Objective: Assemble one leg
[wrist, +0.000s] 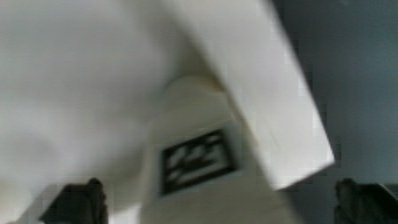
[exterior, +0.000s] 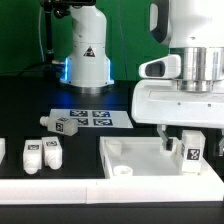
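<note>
Exterior view first: my open fingers [exterior: 191, 150] stand around the small white stubby plastic leg [exterior: 192, 155] with its black-and-white tag, upright over the large flat white square panel [exterior: 135, 155] on the black desk [exterior: 30, 100]. I judge the leg fetched but not yet seated. Three more white tagged legs [exterior: 40, 153] wait apart, near the thin white marker board [exterior: 92, 118].

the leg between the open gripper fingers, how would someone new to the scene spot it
Find the big white panel at the front of the black table. The gripper stands over its right end in the exterior view, around the leg. It is the only tagged white block off the table.
</note>
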`<state>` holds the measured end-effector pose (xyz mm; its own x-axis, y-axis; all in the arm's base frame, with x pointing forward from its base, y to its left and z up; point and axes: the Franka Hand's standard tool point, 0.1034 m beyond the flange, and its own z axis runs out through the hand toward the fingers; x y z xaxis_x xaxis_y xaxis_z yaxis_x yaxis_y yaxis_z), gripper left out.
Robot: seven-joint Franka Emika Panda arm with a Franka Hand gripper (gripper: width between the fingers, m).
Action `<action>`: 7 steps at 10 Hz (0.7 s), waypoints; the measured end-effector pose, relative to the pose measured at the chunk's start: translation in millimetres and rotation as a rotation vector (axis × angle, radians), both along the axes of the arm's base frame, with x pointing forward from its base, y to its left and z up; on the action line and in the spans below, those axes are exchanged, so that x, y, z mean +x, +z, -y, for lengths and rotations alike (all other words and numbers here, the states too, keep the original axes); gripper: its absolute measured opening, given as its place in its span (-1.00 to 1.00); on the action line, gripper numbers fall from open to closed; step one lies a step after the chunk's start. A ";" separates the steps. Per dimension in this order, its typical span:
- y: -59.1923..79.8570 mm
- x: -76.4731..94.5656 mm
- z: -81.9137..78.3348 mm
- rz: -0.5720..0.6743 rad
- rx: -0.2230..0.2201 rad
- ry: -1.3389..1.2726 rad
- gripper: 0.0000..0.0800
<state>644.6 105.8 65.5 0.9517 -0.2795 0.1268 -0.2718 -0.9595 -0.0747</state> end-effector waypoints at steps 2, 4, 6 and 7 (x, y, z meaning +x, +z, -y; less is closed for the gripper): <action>-0.7 5.4 5.9 -0.025 0.008 0.032 0.62; -1.3 4.9 5.9 -0.027 0.010 0.012 0.32; -1.7 4.6 5.4 -0.032 0.026 -0.103 -0.11; -1.9 4.5 5.4 -0.035 0.034 -0.162 -0.29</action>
